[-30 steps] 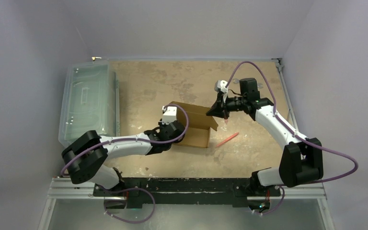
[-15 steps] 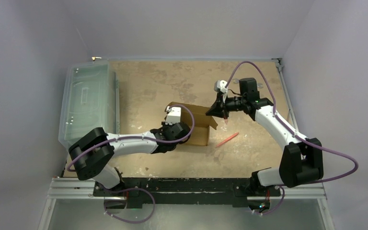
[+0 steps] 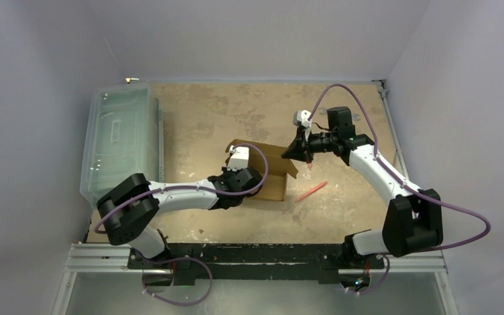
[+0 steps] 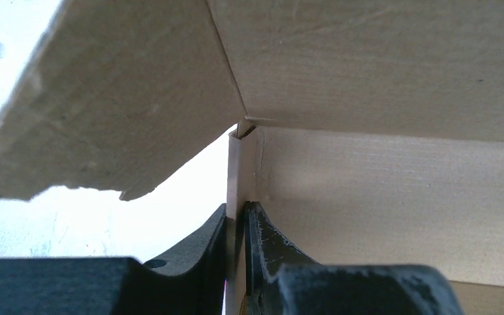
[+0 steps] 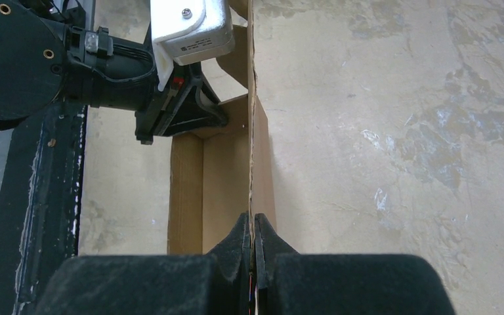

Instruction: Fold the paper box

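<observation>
**A:** Where does the paper box [image 3: 272,187] sit?

**B:** Near the middle of the table [image 3: 210,111], between the two arms. It is half built, with its walls up and the top open.

**A:** And the left gripper [image 4: 238,213]?

**B:** It is pinched narrow on a thin upright wall [image 4: 239,170] at the box's near left corner. Both black fingers [image 4: 203,243] press against the cardboard, one on each side.

**A:** Can you see that from above?

**B:** No. The black body of that gripper covers the fingers there. In the wrist view a loose flap [image 4: 125,98] hangs overhead and blocks much of the table.

**A:** The right gripper [image 5: 252,223]?

**B:** It is closed tight on the edge of the raised lid [image 5: 262,170] at the box's far right corner. The lid stands upright and runs straight away from the fingers.

**A:** Anything else nearby?

**B:** A large clear bin [image 3: 121,141] lies along the left side, well apart from the box. A thin red stick [image 3: 311,191] lies on the table just right of the box. It may be a pen, but it is too small to tell. Purple cables [image 3: 459,210] loop off both arms.
</observation>
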Available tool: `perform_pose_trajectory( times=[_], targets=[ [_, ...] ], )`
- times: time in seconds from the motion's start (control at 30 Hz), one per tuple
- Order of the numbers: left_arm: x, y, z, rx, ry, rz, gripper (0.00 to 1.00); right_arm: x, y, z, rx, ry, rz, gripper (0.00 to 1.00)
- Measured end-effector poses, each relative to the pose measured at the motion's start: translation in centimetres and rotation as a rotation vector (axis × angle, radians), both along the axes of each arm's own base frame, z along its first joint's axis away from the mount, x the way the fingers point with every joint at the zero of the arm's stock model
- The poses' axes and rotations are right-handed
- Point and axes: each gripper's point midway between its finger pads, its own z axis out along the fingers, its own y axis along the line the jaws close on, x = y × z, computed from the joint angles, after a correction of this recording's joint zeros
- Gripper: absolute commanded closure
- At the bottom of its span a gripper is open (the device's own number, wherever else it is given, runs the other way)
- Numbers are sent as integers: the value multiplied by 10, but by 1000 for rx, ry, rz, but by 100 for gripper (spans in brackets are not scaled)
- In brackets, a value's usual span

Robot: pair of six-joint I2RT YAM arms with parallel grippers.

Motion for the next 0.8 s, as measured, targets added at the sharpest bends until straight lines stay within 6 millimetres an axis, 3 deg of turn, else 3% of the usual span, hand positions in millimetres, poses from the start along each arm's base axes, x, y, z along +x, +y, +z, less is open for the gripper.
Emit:
perform_pose_trajectory(
  times=[0.37,0.8],
  targets=[
    [-3,5,3,30,19,1,73,0,0,0,0,1,0,100],
    [-2,2,14,18,15,-2,71,-1,1,0,0,-2,3,100]
  ],
)
